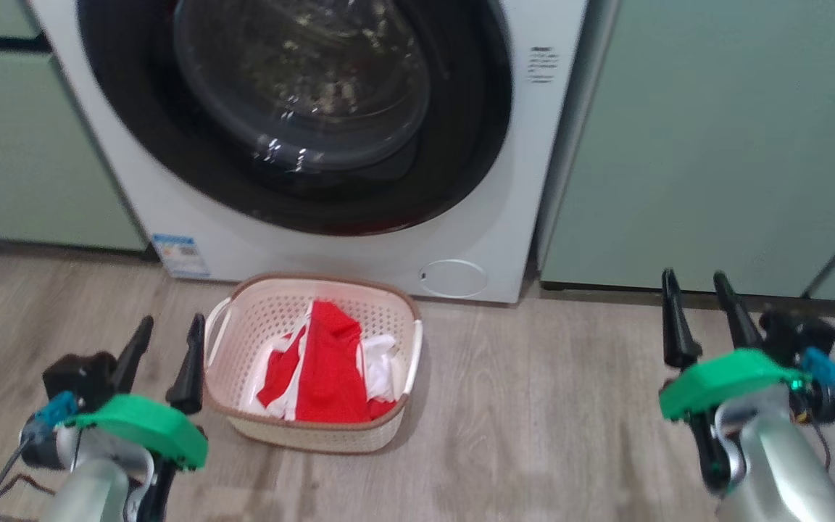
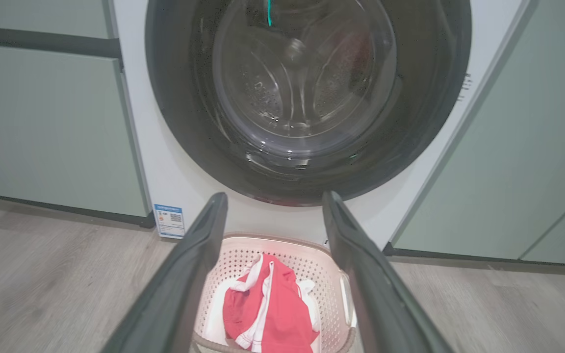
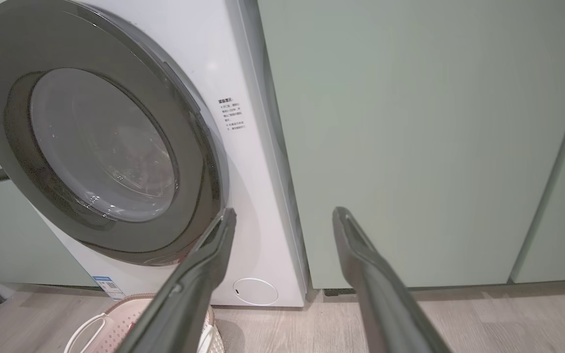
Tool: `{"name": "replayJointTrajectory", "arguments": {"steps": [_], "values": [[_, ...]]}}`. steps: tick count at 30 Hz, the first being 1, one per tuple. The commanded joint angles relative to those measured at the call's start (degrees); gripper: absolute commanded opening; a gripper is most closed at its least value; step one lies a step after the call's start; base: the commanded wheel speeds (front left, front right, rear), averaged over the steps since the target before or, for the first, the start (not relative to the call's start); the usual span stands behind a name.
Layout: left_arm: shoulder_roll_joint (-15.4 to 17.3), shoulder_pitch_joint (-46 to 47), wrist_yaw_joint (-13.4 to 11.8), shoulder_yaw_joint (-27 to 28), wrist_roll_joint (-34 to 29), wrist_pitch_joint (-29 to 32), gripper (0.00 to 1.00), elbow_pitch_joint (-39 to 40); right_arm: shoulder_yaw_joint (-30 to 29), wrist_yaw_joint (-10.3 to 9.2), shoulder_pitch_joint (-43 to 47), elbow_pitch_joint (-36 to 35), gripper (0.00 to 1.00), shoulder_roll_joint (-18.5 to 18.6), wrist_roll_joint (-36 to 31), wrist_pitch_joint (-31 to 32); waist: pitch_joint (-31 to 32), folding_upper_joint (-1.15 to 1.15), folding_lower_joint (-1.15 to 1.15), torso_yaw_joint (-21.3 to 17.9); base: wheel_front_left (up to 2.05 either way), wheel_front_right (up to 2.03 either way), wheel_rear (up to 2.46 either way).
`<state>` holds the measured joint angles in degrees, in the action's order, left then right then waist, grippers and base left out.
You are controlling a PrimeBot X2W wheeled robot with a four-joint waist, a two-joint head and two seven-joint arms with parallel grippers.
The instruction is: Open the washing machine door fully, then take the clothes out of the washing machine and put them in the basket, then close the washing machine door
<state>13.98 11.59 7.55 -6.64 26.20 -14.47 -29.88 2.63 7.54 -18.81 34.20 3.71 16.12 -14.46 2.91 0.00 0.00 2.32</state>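
Note:
The washing machine stands white ahead of me, its round black-rimmed door shut flat against the front. On the floor before it sits the cream basket with the red and white clothes lying inside. My left gripper hangs open just left of the basket, nothing between its fingers. My right gripper stands open well to the right, over bare floor. The left wrist view shows the door, the basket and the clothes. In the right wrist view the door is seen from the side.
Pale green cabinets flank the machine on both sides. A blue label and a round filter cap mark the machine's lower front. Wood-look floor stretches between the basket and my right arm.

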Motion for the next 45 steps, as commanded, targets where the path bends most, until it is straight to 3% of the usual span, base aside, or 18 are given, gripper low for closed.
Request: {"name": "replayJointTrajectory", "arguments": {"steps": [1, 17, 45], "values": [[1.58, 1.48, -0.07, 2.30, -0.43, -0.52, 1.00, 1.82, 1.25, -0.05, -0.89, -2.71, 1.00, -0.80, -0.37, -0.54, 0.91, 0.00, 0.00, -1.35, 0.00, 0.00, 0.00], [0.36, -0.83, -0.07, 5.37, -3.85, -0.52, 1.00, 3.10, -3.72, -0.05, 13.59, -16.41, 1.00, -0.82, -3.75, -0.54, 1.91, 0.00, 0.00, -4.47, 0.00, 0.00, 0.00], [-0.86, -0.53, -0.07, 8.47, -7.67, -0.52, 1.00, 0.70, -4.96, -0.05, 15.43, -17.08, 1.00, -0.83, -3.75, -0.54, 1.90, 0.00, 0.00, -4.44, 0.00, 0.00, 0.00]]}}
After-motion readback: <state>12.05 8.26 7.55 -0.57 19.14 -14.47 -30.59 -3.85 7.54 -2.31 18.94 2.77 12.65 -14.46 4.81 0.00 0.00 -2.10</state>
